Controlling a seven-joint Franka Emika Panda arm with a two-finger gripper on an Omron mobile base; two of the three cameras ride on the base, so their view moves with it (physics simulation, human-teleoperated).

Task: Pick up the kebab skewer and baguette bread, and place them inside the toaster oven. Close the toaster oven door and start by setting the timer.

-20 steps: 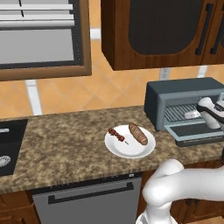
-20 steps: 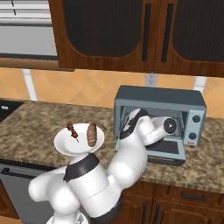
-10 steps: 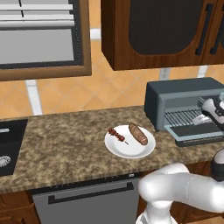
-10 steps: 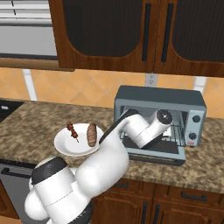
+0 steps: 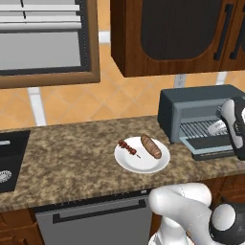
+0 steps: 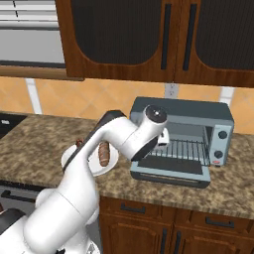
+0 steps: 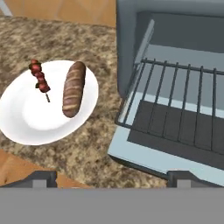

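White plate (image 7: 26, 118) lies near toaster oven (image 7: 175, 65), granite between.

A rendered home kitchen. Dark wood cabinets (image 6: 149, 44) hang over a speckled granite counter (image 5: 72, 153). A toaster oven (image 6: 186, 136) and a sink (image 5: 7, 160) sit there.

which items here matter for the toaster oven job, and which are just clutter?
Job:
kebab skewer, on the white plate
baguette bread, beside it on the plate
toaster oven
toaster oven door, folded down open
gripper, holding nothing

Lying about:
white plate
sink
dishwasher
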